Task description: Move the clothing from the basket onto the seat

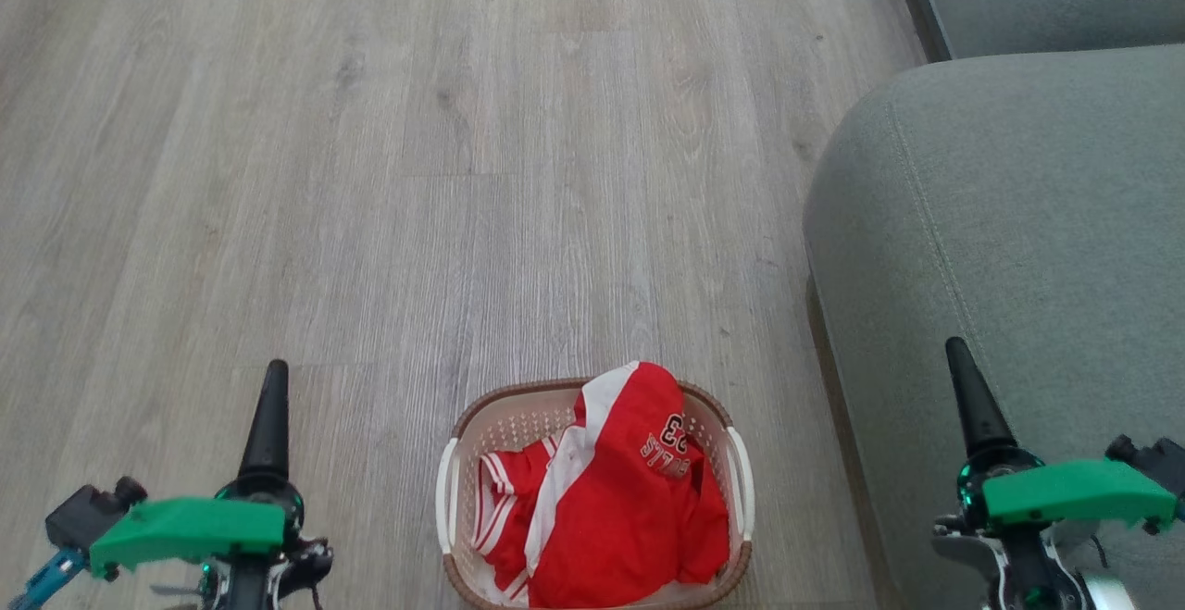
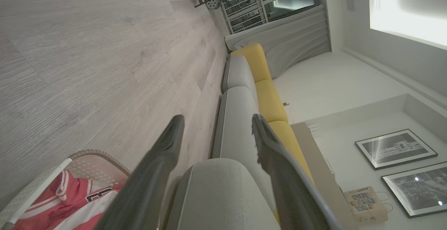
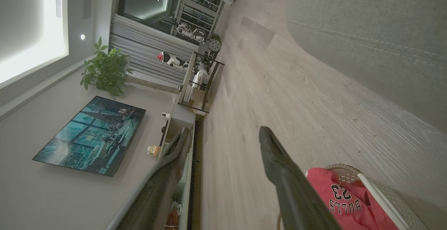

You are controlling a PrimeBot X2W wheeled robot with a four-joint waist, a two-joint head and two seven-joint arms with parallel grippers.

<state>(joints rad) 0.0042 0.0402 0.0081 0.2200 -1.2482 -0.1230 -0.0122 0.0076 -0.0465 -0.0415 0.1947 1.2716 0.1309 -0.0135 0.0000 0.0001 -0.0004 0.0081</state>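
Your tally: red jerseys all in the basket, none on the seat right of it; left gripper and right gripper jaws released, empty.

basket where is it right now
In the head view the basket sits on the wood floor at bottom centre, left of the seat, clothing piled inside.

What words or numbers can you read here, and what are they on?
"23": on the red shiny jersey in the cream perforated plastic basket.
"BULLS": under the number, same jersey, seen upside down.
Small print on the tan paper bag: too blurred to read.
Caption on the flat television screen: too small to read.
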